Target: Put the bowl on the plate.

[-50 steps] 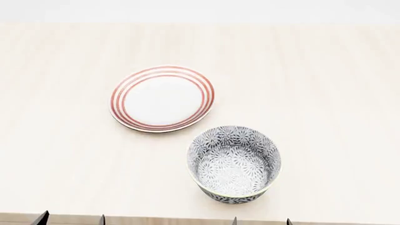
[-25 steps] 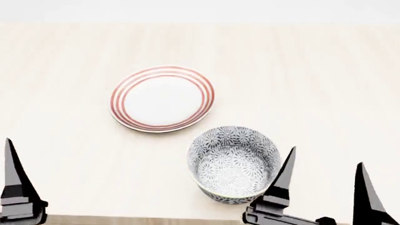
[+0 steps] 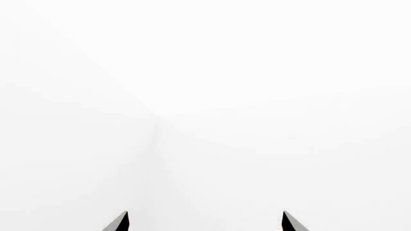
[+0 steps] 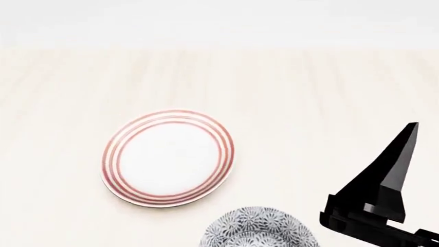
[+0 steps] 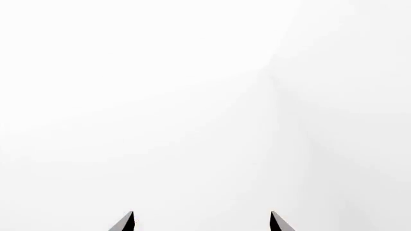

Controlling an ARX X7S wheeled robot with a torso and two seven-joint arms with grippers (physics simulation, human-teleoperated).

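Note:
The plate [image 4: 169, 157], white with three red rings, lies flat on the pale wooden table [image 4: 309, 92], left of centre in the head view. The bowl [image 4: 257, 229], patterned grey-blue, stands just nearer than the plate and to its right. Only its far rim shows, as the head view's bottom edge cuts it off. One black finger [image 4: 392, 167] of my right gripper rises to the right of the bowl, apart from it. My right gripper [image 5: 200, 220] is open, facing a blank white wall, and so is my left gripper [image 3: 205, 220]. The left gripper is outside the head view.
The table's far edge [image 4: 219, 47] meets a white wall. Both wrist views show only white wall and a faint corner line [image 3: 154, 144].
The head view has shifted, so plate and bowl sit lower in it. The right finger now stands higher and further right. The left finger has gone from the head view.

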